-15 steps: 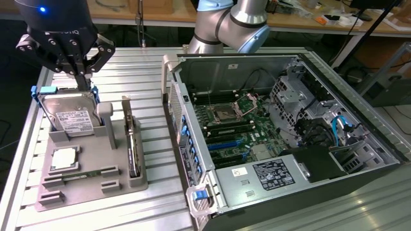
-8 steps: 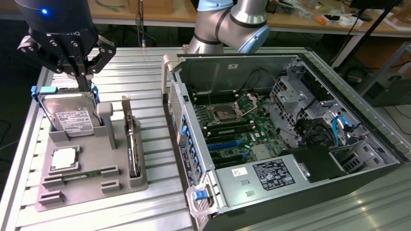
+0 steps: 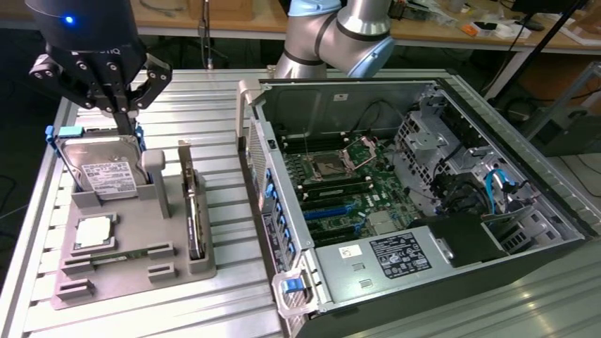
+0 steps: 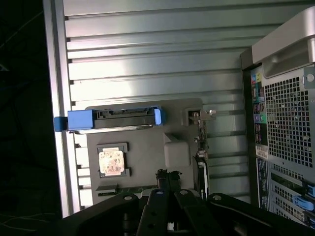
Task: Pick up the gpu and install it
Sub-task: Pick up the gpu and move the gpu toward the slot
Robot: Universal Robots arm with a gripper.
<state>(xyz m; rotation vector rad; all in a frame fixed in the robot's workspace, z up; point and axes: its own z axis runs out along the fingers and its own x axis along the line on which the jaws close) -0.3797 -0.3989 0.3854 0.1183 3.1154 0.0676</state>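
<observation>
Gripper (image 4: 167, 175), jaws pressed together on nothing, hung over the hard drive (image 3: 108, 169) in the grey fixture (image 3: 122, 274) on the worktop (image 3: 221, 113). In the exterior view the gpu (image 3: 193, 218) stood edge-on in the fixture's slot at about 5 o'clock from the jaws, long axis running 12 to 6 o'clock. Its faces and lower edge were hidden; contact between jaws and drive could not be told.

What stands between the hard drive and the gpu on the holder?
In the exterior view, a grey upright post of the holder stands between the hard drive and the gpu.
</observation>
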